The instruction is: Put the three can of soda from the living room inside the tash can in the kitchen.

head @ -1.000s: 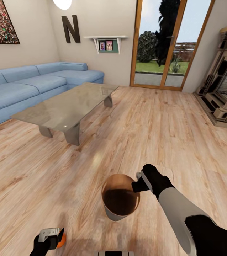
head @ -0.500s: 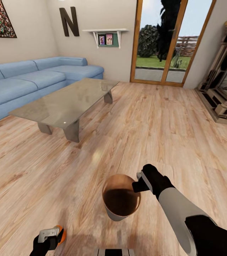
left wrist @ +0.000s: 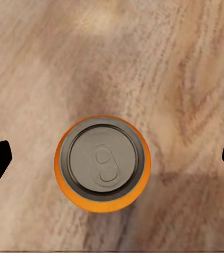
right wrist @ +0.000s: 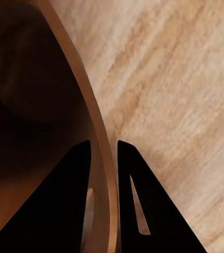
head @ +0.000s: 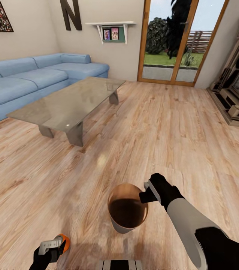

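My right end effector (head: 146, 190) is clamped on trash can (head: 127, 212) rim, near floor centre. Left end effector (left wrist: 112, 158) open around upright orange can (left wrist: 102, 163): light, slick, dentable; take mid-wall.

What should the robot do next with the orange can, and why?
Probably close the left gripper on the orange can, bring it across until it hangs over the open trash can, then let go. The can sits between the left fingers, off to the side on bare wood floor, while the right gripper already pinches the bucket's rim, so it looks ready to receive it.
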`<state>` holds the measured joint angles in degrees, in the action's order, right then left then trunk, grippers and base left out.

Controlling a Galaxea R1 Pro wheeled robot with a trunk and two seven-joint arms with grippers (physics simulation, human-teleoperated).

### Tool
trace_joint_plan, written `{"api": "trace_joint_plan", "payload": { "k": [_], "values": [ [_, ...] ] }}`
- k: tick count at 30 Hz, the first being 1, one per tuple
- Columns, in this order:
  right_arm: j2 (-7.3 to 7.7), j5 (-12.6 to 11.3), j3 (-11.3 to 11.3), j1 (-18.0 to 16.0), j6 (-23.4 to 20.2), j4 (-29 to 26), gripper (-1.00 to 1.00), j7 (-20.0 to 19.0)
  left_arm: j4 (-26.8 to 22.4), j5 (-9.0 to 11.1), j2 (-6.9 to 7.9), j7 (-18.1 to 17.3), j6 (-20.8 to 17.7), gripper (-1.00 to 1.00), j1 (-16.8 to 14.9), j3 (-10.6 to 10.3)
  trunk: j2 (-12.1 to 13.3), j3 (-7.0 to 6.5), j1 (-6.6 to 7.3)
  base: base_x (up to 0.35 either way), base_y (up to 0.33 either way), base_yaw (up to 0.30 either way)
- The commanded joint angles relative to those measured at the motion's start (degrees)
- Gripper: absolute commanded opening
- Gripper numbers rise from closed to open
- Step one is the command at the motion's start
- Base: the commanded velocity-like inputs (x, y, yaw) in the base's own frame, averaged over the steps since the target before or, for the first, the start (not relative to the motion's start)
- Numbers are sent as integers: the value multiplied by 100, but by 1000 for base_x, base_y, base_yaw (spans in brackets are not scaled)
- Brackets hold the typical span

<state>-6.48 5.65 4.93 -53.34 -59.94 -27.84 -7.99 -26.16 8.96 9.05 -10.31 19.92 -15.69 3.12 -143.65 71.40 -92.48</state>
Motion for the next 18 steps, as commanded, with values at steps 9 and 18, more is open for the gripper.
{"api": "trace_joint_plan", "payload": {
  "k": [9,18],
  "values": [
    [-4,-143,-2,-1,-6,-2,-100,-19,-11,0,-1,-1,2,100,1,3,-10,155,-17,0,0,0],
    [-7,-140,-1,-1,-6,-2,-100,-19,-22,0,6,-14,-9,100,-2,-4,-10,155,-17,89,9,0]
  ]
}}
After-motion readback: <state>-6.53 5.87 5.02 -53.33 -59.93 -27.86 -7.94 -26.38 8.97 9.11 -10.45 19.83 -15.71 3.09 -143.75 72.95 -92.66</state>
